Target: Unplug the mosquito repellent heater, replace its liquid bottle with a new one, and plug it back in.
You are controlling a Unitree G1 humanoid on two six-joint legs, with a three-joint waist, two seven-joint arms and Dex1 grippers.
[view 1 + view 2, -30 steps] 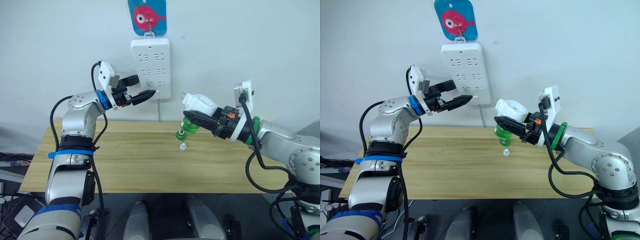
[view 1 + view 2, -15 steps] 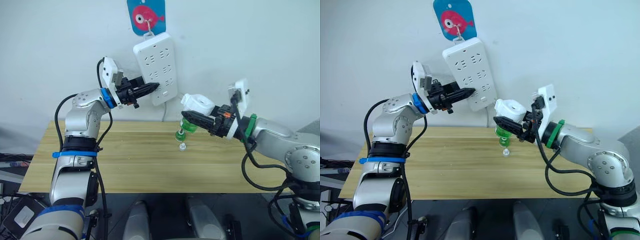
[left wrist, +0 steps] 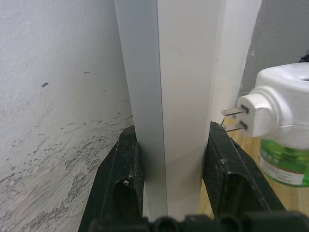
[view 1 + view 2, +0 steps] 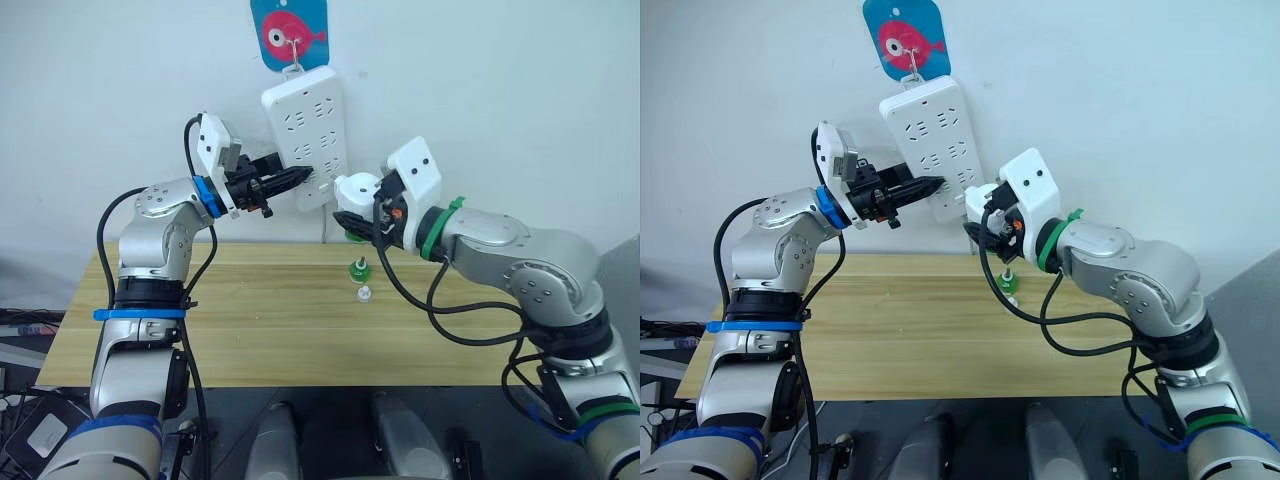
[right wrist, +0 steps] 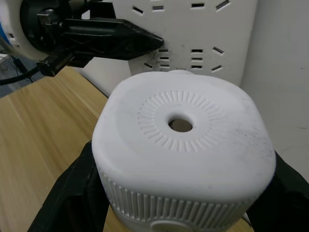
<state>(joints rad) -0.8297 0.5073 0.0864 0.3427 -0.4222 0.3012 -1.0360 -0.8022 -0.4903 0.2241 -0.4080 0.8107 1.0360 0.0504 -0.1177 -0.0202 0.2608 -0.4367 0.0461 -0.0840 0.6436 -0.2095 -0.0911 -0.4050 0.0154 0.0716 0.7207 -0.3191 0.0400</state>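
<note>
The mosquito repellent heater point(image 4: 357, 189) is a white rounded unit with a green liquid bottle point(image 3: 285, 164) under it. My right gripper point(image 4: 358, 214) is shut on it and holds it in the air. Its two metal prongs point(image 3: 234, 118) point at the face of the white power strip point(image 4: 305, 135), a short gap away. My left gripper point(image 4: 298, 176) is shut on the strip's edge, one black finger point(image 3: 123, 179) on each side, and holds it tilted on the wall. The heater's top hole point(image 5: 181, 125) faces the right wrist camera.
Another small green bottle point(image 4: 360, 268) and a clear cap point(image 4: 365, 294) stand on the wooden table point(image 4: 250, 340) below the heater. A blue tag with a red fish point(image 4: 290, 30) hangs above the strip, and the strip's cord runs down behind the table.
My left gripper has closed on the strip's edge and tilted the strip. My right arm has carried the heater to the left, close to the strip's sockets.
</note>
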